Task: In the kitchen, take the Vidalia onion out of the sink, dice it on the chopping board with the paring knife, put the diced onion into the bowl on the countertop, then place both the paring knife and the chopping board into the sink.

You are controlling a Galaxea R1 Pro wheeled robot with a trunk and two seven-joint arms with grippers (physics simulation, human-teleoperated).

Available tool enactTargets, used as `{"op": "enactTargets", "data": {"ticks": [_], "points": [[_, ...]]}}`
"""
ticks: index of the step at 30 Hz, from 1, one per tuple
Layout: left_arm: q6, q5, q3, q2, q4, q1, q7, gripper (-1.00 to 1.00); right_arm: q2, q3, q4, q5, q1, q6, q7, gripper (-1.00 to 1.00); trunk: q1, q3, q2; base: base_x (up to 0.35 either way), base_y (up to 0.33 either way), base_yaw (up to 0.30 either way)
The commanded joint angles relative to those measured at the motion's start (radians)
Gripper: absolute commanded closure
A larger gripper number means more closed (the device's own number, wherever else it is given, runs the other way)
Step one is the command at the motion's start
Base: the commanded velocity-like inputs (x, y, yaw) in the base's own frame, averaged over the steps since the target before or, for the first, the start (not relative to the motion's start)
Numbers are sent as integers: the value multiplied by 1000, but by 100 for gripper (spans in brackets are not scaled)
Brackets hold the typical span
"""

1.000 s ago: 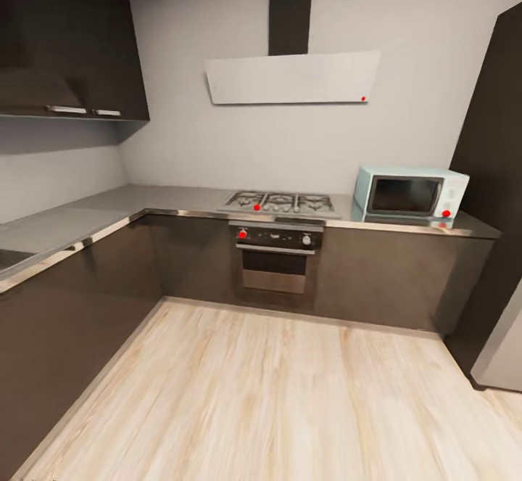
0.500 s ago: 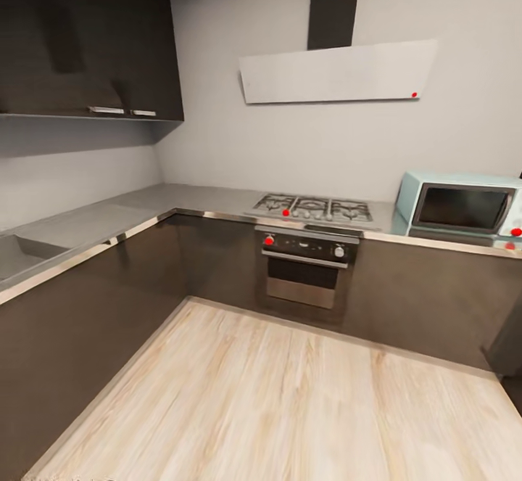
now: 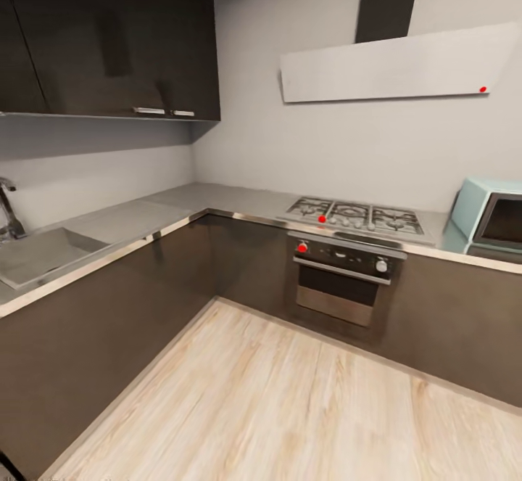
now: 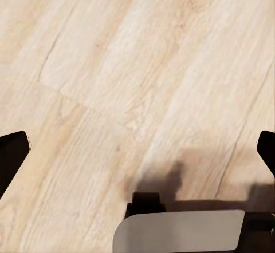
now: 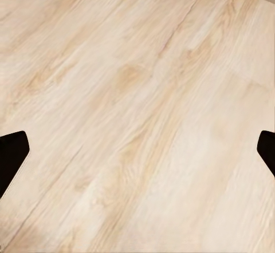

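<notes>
No brand name, label or legible writing can be made out on any appliance or cabinet. In the head view an L-shaped glossy grey worktop is seen running over dark grey cabinets, and the sink is set into it at the left edge, with part of a chrome tap standing just behind the basin. The inside of the basin is seen only at a shallow angle, so whether anything lies in it cannot be told. Further along the far run a gas hob with a red knob is set into the worktop, above an oven whose panel carries one red and one pale knob. A pale blue microwave is cut off by the right edge, and a white slanted hood with a small red dot hangs on the wall beneath a dark chimney. Dark wall cupboards are mounted above the sink side. A light wooden plank floor is seen in front of the cabinets. The wrist views give what the head view lacks: the left gripper is seen above the same plank floor, its two dark fingertips at opposite edges of the picture and thus spread wide with nothing between them, and a grey and black part of the robot with its shadow lies below it. The right gripper is likewise spread wide over bare planks and holds nothing.
</notes>
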Motion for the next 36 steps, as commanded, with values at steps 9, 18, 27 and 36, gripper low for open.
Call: {"op": "enactTargets", "data": {"ticks": [9,18,27,36], "points": [[-2,1,1,0,0,0,0,-100,0,1,0,8,0,-2,-6,-100,0,-1,0,170,0,283],[-2,1,1,0,1,0,0,-100,0,2,0,8,0,-2,-6,-100,0,-1,0,168,0,283],[-2,1,1,0,1,0,0,-100,0,2,0,8,0,-2,-6,-100,0,-1,0,159,0,283],[-2,1,1,0,2,0,0,-100,0,2,0,8,0,-2,-6,-100,0,-1,0,152,-5,283]]}}
